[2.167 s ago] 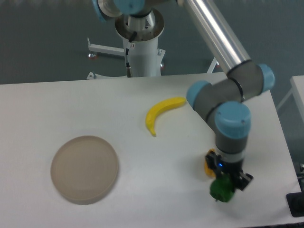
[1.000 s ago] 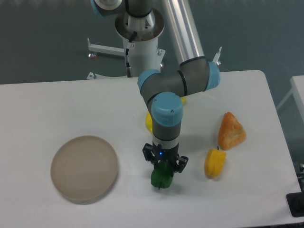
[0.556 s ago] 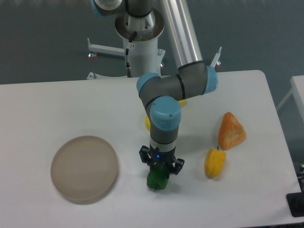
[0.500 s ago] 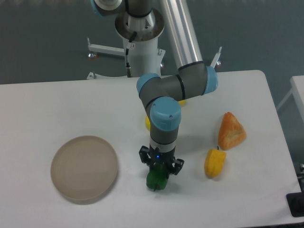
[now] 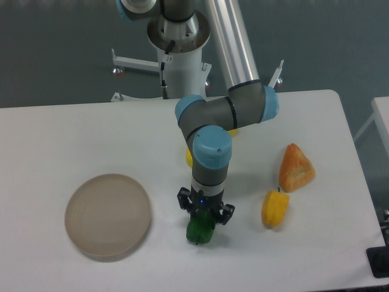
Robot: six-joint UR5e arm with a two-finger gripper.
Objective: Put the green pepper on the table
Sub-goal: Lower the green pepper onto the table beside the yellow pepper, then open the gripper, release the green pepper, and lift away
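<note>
The green pepper (image 5: 199,230) sits low over the white desk (image 5: 73,140), just right of the round beige plate (image 5: 108,216); whether it touches the surface cannot be told. The hand (image 5: 204,217) points straight down and is closed on the pepper's top. Farther right of the plate lie a yellow pepper (image 5: 274,208) and an orange wedge-shaped piece (image 5: 295,168). A banana (image 5: 190,157) shows partly behind the arm.
</note>
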